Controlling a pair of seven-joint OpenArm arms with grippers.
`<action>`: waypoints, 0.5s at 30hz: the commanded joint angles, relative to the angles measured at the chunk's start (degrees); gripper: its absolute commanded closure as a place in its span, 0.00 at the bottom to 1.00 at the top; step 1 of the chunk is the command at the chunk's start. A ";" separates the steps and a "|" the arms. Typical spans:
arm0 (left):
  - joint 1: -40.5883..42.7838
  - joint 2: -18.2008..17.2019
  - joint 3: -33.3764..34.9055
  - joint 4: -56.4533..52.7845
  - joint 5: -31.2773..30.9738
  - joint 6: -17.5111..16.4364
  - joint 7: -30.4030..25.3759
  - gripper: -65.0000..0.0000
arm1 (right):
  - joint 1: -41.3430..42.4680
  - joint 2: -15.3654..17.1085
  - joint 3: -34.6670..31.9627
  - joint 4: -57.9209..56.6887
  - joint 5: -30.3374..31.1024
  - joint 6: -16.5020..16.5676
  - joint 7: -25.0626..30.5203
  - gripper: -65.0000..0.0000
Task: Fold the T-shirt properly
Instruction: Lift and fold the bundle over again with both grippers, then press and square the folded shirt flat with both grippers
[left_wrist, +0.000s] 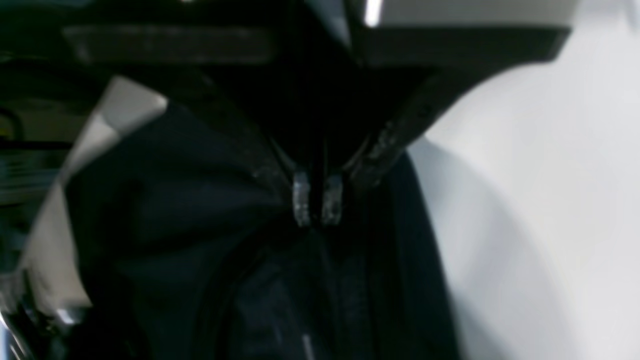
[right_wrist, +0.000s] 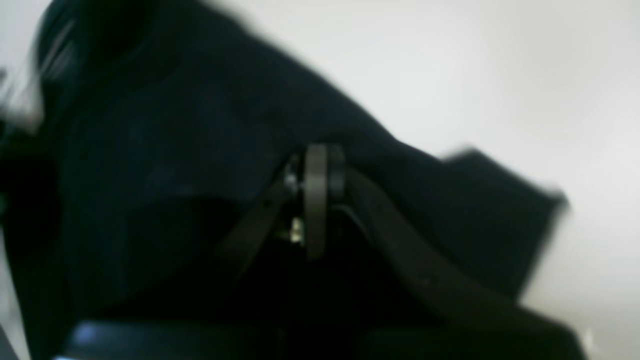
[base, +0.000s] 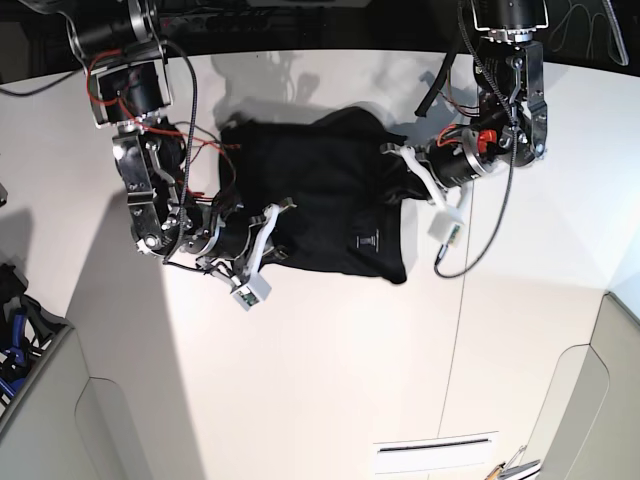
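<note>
The black T-shirt is held up over the white table by both grippers, with a tiny pale label mark near its lower edge. My left gripper is at the shirt's right edge. In the left wrist view this gripper is shut, with the black fabric bunched at its tips. My right gripper is at the shirt's left lower edge. In the right wrist view this gripper is shut on a fold of the shirt. Both wrist views are blurred.
Grey panels stand at the lower left and lower right corners. Blue cables hang at the left edge. A slotted plate sits in the table near the bottom. Cables dangle from the left arm.
</note>
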 joint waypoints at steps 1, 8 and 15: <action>-1.70 -0.68 -0.09 0.74 -0.61 -0.32 -1.55 0.95 | 0.11 -0.13 0.39 2.49 1.18 0.55 0.28 1.00; -5.95 -1.46 0.07 0.72 2.60 0.90 -2.62 0.95 | -6.62 -0.15 1.84 10.16 3.91 0.52 -1.42 1.00; -6.51 -4.09 0.07 1.55 -0.63 1.53 -2.86 0.95 | -10.32 -0.31 2.19 14.05 5.66 0.11 -2.27 1.00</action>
